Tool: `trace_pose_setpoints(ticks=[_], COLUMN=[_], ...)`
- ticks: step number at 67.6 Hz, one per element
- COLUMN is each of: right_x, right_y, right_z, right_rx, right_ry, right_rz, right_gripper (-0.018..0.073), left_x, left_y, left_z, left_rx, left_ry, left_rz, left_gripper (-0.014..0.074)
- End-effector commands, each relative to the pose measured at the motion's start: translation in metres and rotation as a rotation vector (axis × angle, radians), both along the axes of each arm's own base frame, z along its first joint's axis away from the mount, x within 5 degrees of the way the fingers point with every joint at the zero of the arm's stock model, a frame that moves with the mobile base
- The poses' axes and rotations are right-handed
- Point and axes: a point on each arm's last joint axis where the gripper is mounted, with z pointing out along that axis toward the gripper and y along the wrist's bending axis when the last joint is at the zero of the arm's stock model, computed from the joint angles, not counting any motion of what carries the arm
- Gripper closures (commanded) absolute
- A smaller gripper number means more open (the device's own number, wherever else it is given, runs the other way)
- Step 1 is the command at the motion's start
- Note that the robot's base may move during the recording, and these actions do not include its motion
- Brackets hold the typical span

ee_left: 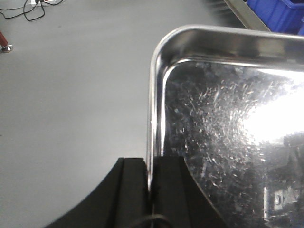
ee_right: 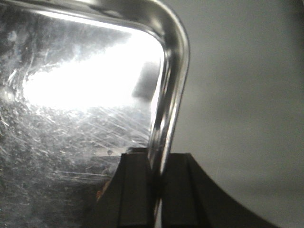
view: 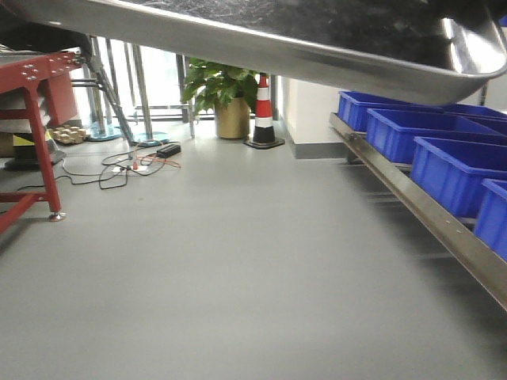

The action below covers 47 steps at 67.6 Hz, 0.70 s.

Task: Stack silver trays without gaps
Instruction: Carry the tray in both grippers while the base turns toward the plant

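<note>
Grey floor (view: 238, 269) fills most of front view. Above it you hold silver tray (view: 317, 47) in air, close under camera, slanting across top of view; only one tray visible. Long steel rail (view: 428, 206) runs along right side, row of blue bins (view: 444, 158) beside it. Far left stands red frame (view: 40, 119). At back, plant (view: 222, 91) and striped cone (view: 263, 111). Your left gripper (ee_left: 152, 166) is closed tight on tray's left rim, one finger on each side. Your right gripper (ee_right: 156, 161) clamps right rim same way. Thin cables (view: 127, 166) lie on floor.
</note>
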Motion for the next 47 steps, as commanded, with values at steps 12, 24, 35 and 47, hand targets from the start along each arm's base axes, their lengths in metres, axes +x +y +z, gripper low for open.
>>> trace_pose_setpoints(ticks=[12,24,35,47], right_x=[-0.0002,-0.0002,-0.0002,-0.0001], right_y=[0.0009,0.0009,0.0009,0.0010], right_z=[0.0032,0.0032,0.0032,0.0032], right_rx=[-0.003,-0.003,-0.003,-0.002], right_ry=[-0.029,-0.029,-0.029,-0.030], right_rz=[0.030,0.030,0.030,0.031], right_gripper=[0.0574,0.0574,0.0574,0.0574], left_x=[-0.0009,-0.0009,-0.0009,-0.0009], left_y=[0.0004,0.0004,0.0004,0.0004], left_z=[0.0076,0.0076,0.0076,0.0076], left_rx=[-0.003,-0.003,-0.003,-0.003], left_ry=[-0.052,-0.052,-0.052,-0.052], left_rz=[-0.023,-0.023,-0.023,-0.023], left_gripper=[0.0607,0.0607,0.0607,0.0607])
